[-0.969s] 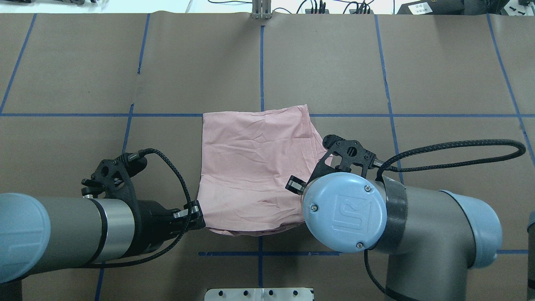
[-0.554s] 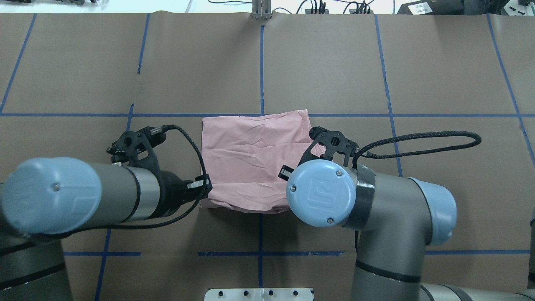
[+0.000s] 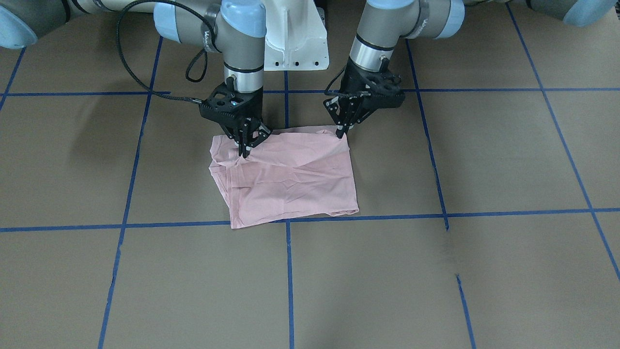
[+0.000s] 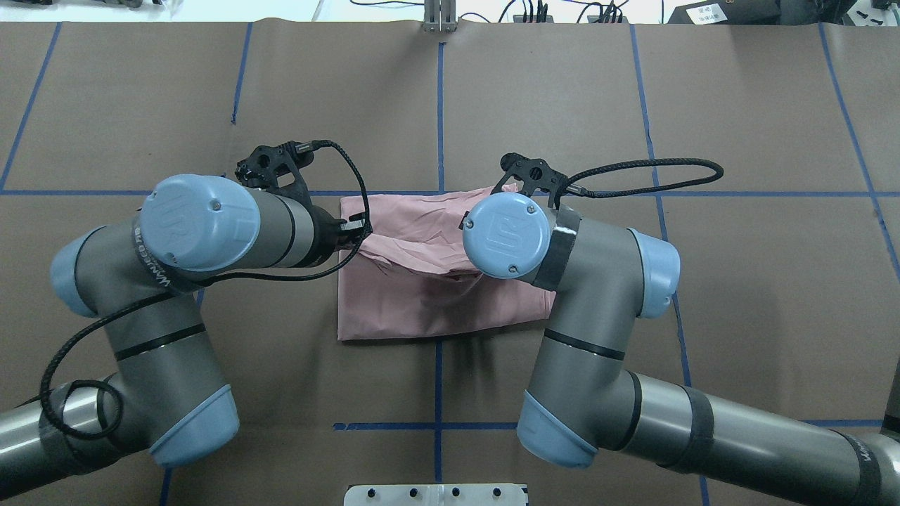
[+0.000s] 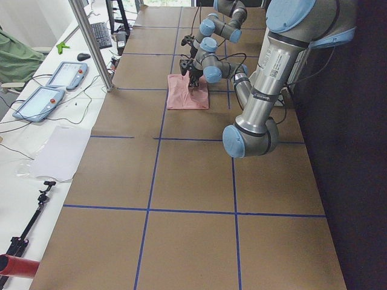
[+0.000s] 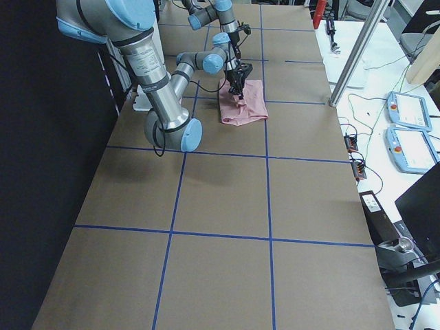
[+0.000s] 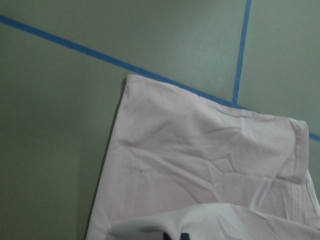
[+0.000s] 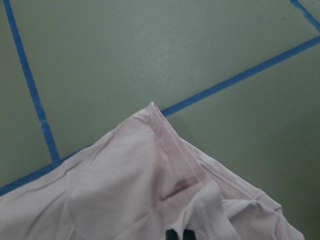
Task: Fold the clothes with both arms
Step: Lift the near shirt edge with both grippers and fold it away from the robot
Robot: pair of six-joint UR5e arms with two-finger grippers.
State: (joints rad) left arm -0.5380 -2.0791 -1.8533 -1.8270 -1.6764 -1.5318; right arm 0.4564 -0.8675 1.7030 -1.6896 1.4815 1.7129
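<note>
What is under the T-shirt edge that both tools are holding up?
More of the T-shirt: its plain pink lower layer, flat on the brown paper table. Both wrist views show it below the raised fold. Anything beneath that layer is covered.

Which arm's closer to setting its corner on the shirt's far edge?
Right, probably. The right gripper holds its T-shirt corner further out over the cloth; left gripper hangs nearer the robot-side edge.
</note>
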